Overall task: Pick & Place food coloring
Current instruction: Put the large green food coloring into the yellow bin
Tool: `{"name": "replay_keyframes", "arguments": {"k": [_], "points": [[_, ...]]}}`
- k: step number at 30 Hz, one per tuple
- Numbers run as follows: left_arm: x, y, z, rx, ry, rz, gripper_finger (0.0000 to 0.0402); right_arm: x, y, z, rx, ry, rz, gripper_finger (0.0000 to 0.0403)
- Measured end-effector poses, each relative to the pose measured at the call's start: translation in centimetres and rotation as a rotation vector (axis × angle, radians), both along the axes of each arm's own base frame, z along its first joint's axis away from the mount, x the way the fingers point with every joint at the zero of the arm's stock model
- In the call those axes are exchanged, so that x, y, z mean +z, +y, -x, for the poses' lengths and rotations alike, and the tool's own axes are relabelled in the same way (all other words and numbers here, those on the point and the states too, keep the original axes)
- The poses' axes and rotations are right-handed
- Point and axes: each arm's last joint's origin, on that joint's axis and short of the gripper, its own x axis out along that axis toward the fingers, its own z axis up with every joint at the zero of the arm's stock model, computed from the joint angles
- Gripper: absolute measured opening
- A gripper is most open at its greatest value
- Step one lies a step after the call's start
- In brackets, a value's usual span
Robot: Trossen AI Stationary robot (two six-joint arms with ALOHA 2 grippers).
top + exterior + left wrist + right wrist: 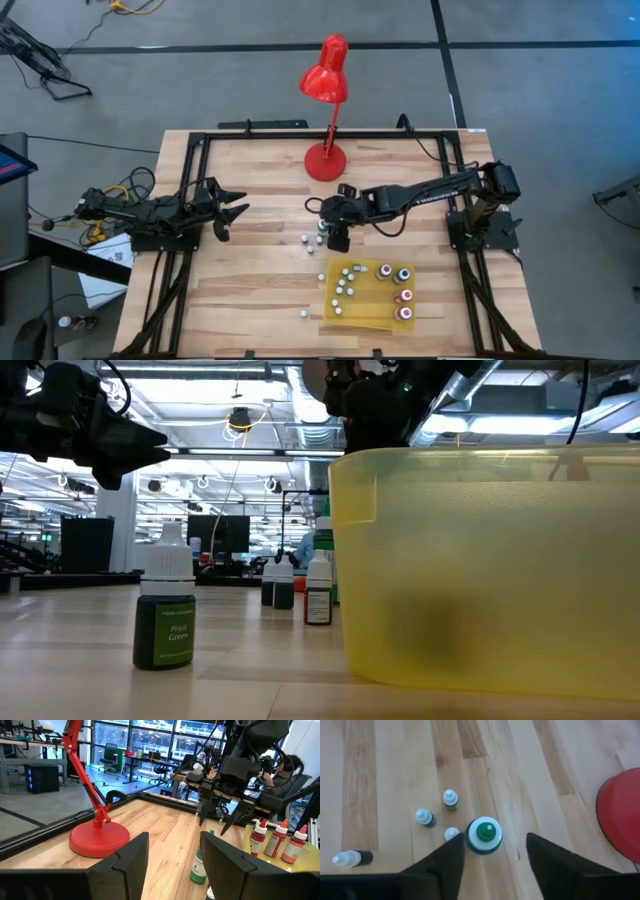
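My right gripper (495, 844) hangs open over the table's middle (337, 238), pointing slantwise down. A green food coloring bottle (484, 836) with a wide pale collar stands upright just below, between the fingers, and the left wrist view shows a gap between the fingertips and it (198, 867). Several more small bottles stand or lie close by (450, 799) (425, 817) (350, 858). Others stand in the yellow tray (352, 318), three of them red (272, 840). My left gripper (232, 210) waits open at the table's left side.
The red lamp's base (326, 160) stands just beyond my right gripper, toward the far edge. The yellow tray's wall (480, 560) fills the near right. One green bottle (165, 610) stands alone near the front edge. Bare wood lies at the left and the near left.
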Motion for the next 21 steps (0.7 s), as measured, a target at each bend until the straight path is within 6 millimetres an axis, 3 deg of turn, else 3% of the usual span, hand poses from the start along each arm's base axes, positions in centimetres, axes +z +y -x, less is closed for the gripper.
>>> {"name": "replay_keyframes", "arguments": {"k": [4,8,16,21], "points": [[0.0,0.0,0.0,0.0,0.0,0.0,0.0169,0.1,0.1,-0.2,0.004,-0.021,-0.033,0.0247],[0.0,0.0,0.0,0.0,0.0,0.0,0.0169,0.2,0.1,-0.4,-0.02,-0.05,-0.06,0.0259],[0.0,0.0,0.0,0.0,0.0,0.0,0.0169,-4.3,0.3,-2.1,-0.01,0.036,-0.07,0.026],[0.0,0.0,0.0,0.0,0.0,0.0,0.0169,-5.3,-0.2,-2.6,-0.023,0.043,-0.072,0.026]]}}
